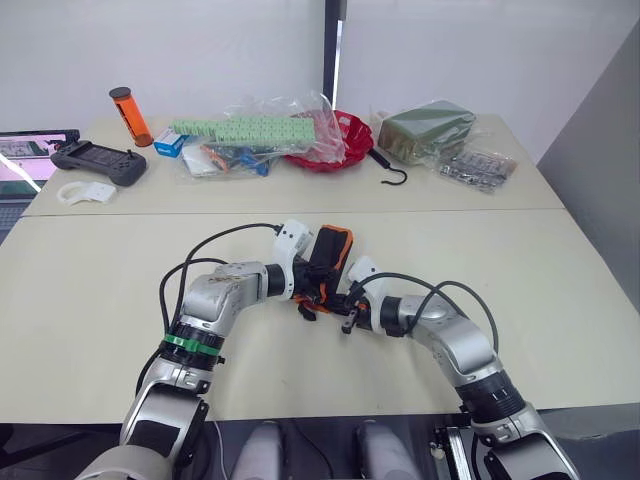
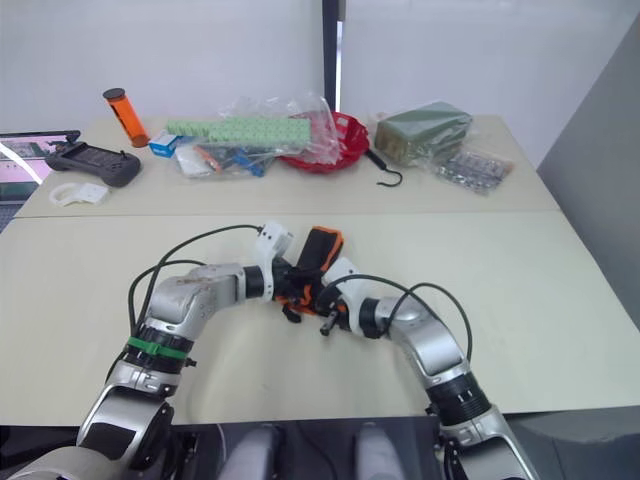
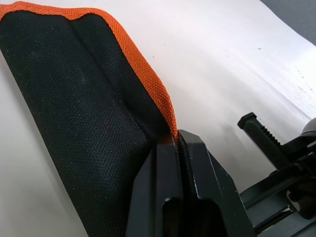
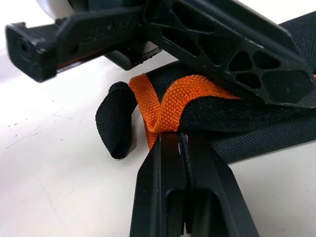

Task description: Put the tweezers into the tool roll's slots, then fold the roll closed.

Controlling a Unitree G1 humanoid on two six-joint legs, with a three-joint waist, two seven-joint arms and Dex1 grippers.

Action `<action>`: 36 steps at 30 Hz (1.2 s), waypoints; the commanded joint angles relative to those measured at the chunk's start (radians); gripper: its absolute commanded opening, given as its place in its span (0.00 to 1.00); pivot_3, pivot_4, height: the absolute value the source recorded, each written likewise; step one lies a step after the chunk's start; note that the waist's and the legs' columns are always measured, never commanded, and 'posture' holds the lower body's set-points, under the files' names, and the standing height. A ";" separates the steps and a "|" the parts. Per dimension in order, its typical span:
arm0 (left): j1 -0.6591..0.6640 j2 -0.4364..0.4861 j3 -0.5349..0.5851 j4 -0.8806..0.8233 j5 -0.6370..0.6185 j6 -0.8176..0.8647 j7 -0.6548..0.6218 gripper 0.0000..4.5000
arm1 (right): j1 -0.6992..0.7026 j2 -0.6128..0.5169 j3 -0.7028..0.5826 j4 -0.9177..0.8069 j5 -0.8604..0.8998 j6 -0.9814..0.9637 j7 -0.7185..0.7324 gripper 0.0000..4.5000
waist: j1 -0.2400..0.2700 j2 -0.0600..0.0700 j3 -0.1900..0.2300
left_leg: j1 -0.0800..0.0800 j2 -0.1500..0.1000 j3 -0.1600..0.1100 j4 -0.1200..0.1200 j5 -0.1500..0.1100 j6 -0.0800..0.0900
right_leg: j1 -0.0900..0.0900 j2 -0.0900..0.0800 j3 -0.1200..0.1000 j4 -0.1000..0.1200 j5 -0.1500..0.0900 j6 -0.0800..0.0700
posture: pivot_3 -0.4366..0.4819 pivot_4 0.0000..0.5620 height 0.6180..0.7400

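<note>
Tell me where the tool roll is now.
The tool roll lies at the near table's middle, pinched between the left pincer and right pincer.

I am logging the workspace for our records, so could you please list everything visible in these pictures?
tool roll: one, black with orange edging, near table centre, pinched by both pincers
orange cylinder: one, orange with black cap, far table, left
handheld controller: one, dark grey, far left
white ring piece: one, white, by the controller
screen: one, lit, left edge
clear bag with green strip: one, far centre
red basket: one, far centre
black hook: one, right of the basket
dark green packet: one, far right
bag of small parts: one, clear, far right
table: cream
left pincer: black, shut on the roll's orange edge
right pincer: black, shut on the orange binding
</note>
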 commanded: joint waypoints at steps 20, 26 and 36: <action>0.093 0.037 0.001 -0.030 0.034 0.037 -0.046 0.57 | -0.048 -0.125 -0.230 -0.155 0.244 0.118 0.078 0.00 | -0.007 0.000 -0.001 | 0.001 0.000 0.000 -0.001 0.000 0.000 | 0.001 0.000 0.000 0.000 0.000 0.000 | 0.48 0.27 1.00; 0.114 0.057 0.028 -0.084 0.015 0.063 -0.033 1.00 | -0.142 -0.066 -0.245 -0.048 0.230 0.090 0.019 0.00 | -0.008 0.000 -0.001 | 0.002 0.000 0.000 0.000 0.000 0.000 | 0.001 0.000 0.000 0.000 0.000 0.000 | 0.48 0.27 1.00; 0.212 0.119 0.068 -0.211 -0.049 0.108 -0.045 0.94 | -0.284 0.068 -0.168 0.291 0.078 -0.105 -0.045 0.00 | -0.024 0.000 -0.002 | 0.001 0.001 0.000 -0.003 0.000 0.000 | -0.001 0.000 0.000 0.001 0.000 0.000 | 0.48 0.27 1.00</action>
